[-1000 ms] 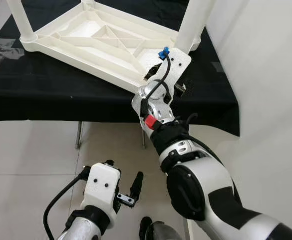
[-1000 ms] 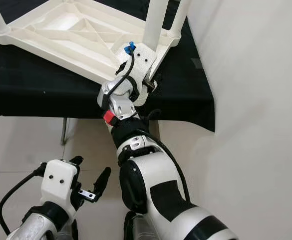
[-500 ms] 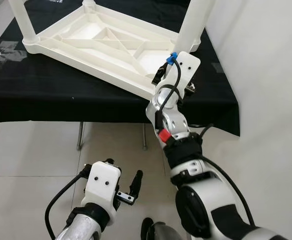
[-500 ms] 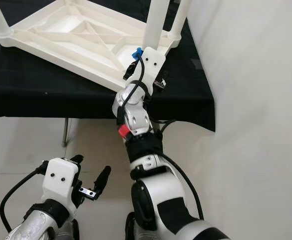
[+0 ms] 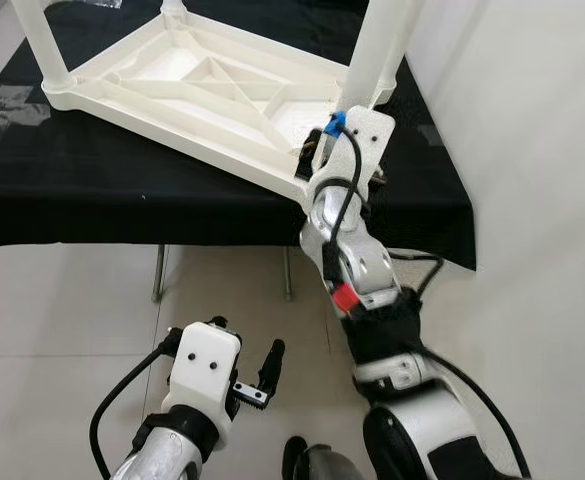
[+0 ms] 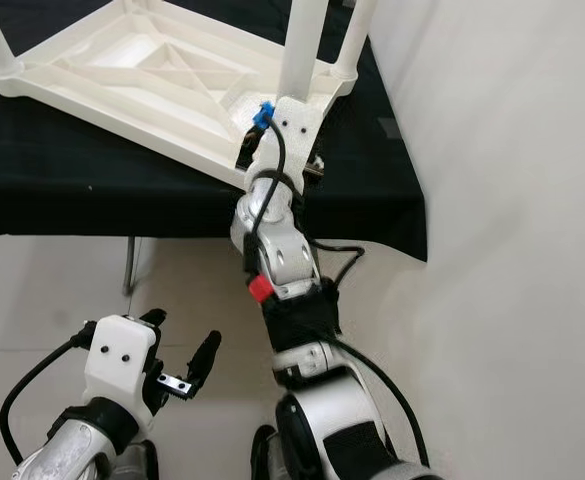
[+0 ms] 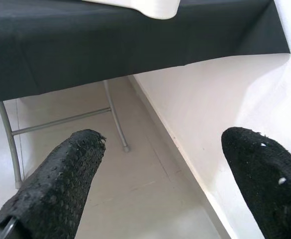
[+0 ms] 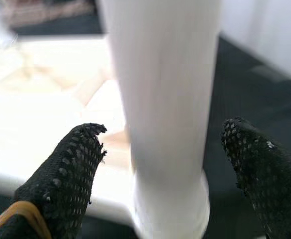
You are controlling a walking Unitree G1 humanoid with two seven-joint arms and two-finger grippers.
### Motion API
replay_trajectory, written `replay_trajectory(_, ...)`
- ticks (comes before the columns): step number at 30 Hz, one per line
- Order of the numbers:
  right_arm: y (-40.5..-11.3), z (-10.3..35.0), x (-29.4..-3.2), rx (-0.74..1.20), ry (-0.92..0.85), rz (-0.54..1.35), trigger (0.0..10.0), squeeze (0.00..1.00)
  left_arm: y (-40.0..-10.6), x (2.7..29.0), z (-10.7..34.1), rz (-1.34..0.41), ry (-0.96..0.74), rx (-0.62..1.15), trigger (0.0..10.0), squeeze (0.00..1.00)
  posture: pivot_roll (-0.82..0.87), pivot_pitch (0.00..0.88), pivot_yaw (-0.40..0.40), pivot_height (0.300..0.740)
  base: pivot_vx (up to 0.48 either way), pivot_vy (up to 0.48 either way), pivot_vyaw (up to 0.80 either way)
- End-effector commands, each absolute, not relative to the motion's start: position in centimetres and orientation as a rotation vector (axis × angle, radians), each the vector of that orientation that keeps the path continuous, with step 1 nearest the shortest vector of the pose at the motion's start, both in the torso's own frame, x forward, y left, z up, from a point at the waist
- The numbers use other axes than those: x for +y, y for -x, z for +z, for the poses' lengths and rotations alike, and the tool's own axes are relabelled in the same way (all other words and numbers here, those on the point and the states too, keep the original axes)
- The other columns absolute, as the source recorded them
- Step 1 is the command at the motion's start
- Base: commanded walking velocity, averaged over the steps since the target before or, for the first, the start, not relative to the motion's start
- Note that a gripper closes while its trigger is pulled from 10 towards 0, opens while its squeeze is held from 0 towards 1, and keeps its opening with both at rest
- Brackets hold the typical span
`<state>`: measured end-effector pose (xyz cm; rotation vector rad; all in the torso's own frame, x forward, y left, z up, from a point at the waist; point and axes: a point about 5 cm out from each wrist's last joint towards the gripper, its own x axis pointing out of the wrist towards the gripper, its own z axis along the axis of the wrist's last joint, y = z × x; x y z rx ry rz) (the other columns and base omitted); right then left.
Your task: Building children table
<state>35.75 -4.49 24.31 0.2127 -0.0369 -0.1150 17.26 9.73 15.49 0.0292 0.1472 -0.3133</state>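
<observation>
Smooth white plastic table (image 5: 202,90) on a matt black cloth (image 5: 92,190); glossy floor tiles (image 5: 62,310); dimpled black pincer fingers (image 8: 65,174).

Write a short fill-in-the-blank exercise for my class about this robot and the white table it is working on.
1. The white table lies upside down on a ____ cloth.
2. The ____ gripper reaches up to a table leg.
3. That gripper's fingers are ____, one on each side of the leg.
4. The left gripper hangs over the ____.

Missing words: black; right; open; floor
</observation>
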Motion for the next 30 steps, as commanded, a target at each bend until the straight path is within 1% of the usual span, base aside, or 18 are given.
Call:
replay_trajectory(1, -33.6, 21.3, -1.1, 0.106, -0.331, -0.033, 10.0, 0.00, -17.1, 9.7, 14.9, -0.321, -0.024, 0.173, 10.0, 0.00, 0.14, 0.194, -0.104, 0.740, 0.000, 0.000, 0.00)
replay_trajectory(3, -32.8, 21.0, -1.4, 0.129, -0.322, 0.023, 10.0, 0.00, -17.1, 9.6, 14.9, -0.318, -0.024, 0.174, 10.0, 0.00, 0.14, 0.194, -0.105, 0.740, 0.000, 0.000, 0.00)
replay_trajectory(5, -32.6, 20.8, -1.5, 0.135, -0.318, 0.041, 10.0, 0.00, -17.1, 9.6, 14.9, -0.317, -0.023, 0.173, 10.0, 0.00, 0.14, 0.194, -0.106, 0.740, 0.000, 0.000, 0.00)
replay_trajectory(8, -32.6, 20.8, -1.5, 0.135, -0.318, 0.041, 10.0, 0.00, -17.1, 9.6, 14.9, -0.317, -0.023, 0.173, 10.0, 0.00, 0.14, 0.194, -0.106, 0.740, 0.000, 0.000, 0.00)
replay_trajectory(10, -32.4, 20.6, -1.8, 0.141, -0.310, 0.054, 10.0, 0.00, -17.2, 9.6, 14.9, -0.315, -0.024, 0.173, 10.0, 0.00, 0.14, 0.194, -0.105, 0.740, 0.000, 0.000, 0.00)
replay_trajectory(11, -32.1, 20.3, -2.4, 0.144, -0.292, 0.069, 10.0, 0.00, -17.2, 9.7, 14.9, -0.311, -0.025, 0.171, 10.0, 0.00, 0.13, 0.194, -0.106, 0.740, 0.000, 0.000, 0.00)
replay_trajectory(13, -32.1, 20.3, -2.4, 0.144, -0.292, 0.069, 10.0, 0.00, -17.2, 9.7, 14.9, -0.311, -0.025, 0.171, 10.0, 0.00, 0.13, 0.194, -0.106, 0.740, 0.000, 0.000, 0.00)
replay_trajectory(14, -31.6, 19.4, -3.7, 0.148, -0.257, 0.092, 10.0, 0.00, -17.2, 10.0, 14.9, -0.298, -0.027, 0.169, 10.0, 0.00, 0.12, 0.188, -0.105, 0.740, 0.000, 0.000, 0.00)
replay_trajectory(16, -31.6, 19.4, -3.7, 0.148, -0.257, 0.092, 10.0, 0.00, -17.2, 10.0, 14.9, -0.298, -0.027, 0.169, 10.0, 0.00, 0.12, 0.188, -0.105, 0.740, 0.000, 0.000, 0.00)
replay_trajectory(18, -30.4, 17.2, -7.2, 0.159, -0.138, 0.130, 10.0, 0.00, -17.1, 10.8, 14.8, -0.266, -0.043, 0.168, 10.0, 0.00, 0.12, 0.175, -0.103, 0.740, 0.000, 0.000, 0.00)
replay_trajectory(19, -30.4, 17.2, -7.2, 0.159, -0.138, 0.130, 10.0, 0.00, -17.1, 10.8, 14.8, -0.266, -0.043, 0.168, 10.0, 0.00, 0.12, 0.175, -0.103, 0.740, 0.000, 0.000, 0.00)
replay_trajectory(20, -29.5, 16.0, -9.0, 0.176, -0.096, 0.145, 10.0, 0.00, -17.1, 11.2, 14.7, -0.250, -0.053, 0.173, 10.0, 0.00, 0.11, 0.166, -0.100, 0.740, 0.000, 0.000, 0.00)
replay_trajectory(21, -28.9, 15.3, -10.1, 0.188, -0.073, 0.153, 10.0, 0.00, -17.1, 11.5, 14.5, -0.240, -0.060, 0.176, 10.0, 0.00, 0.11, 0.166, -0.100, 0.740, 0.000, 0.000, 0.00)
replay_trajectory(23, -28.9, 15.3, -10.1, 0.188, -0.073, 0.153, 10.0, 0.00, -17.1, 11.5, 14.5, -0.240, -0.060, 0.176, 10.0, 0.00, 0.11, 0.166, -0.100, 0.740, 0.000, 0.000, 0.00)
replay_trajectory(24, -27.7, 14.7, -12.0, 0.149, -0.010, 0.175, 10.0, 0.00, -17.2, 12.0, 14.3, -0.218, -0.065, 0.176, 10.0, 0.00, 0.11, 0.144, -0.100, 0.740, 0.000, 0.000, 0.00)
replay_trajectory(27, -27.0, 14.6, -12.6, 0.123, -0.012, 0.194, 10.0, 0.00, -17.2, 12.3, 14.3, -0.206, -0.068, 0.176, 10.0, 0.00, 0.11, 0.132, -0.097, 0.740, 0.000, 0.000, 0.00)
replay_trajectory(28, -25.7, 14.4, -13.4, 0.096, 0.022, 0.203, 10.0, 0.00, -17.3, 12.8, 14.1, -0.190, -0.073, 0.174, 10.0, 0.00, 0.11, 0.117, -0.093, 0.740, 0.000, 0.000, 0.00)
replay_trajectory(30, -25.2, 14.1, -13.5, 0.096, 0.029, 0.205, 10.0, 0.00, -17.4, 13.0, 14.1, -0.180, -0.074, 0.173, 10.0, 0.00, 0.11, 0.104, -0.090, 0.740, 0.000, 0.000, 0.00)
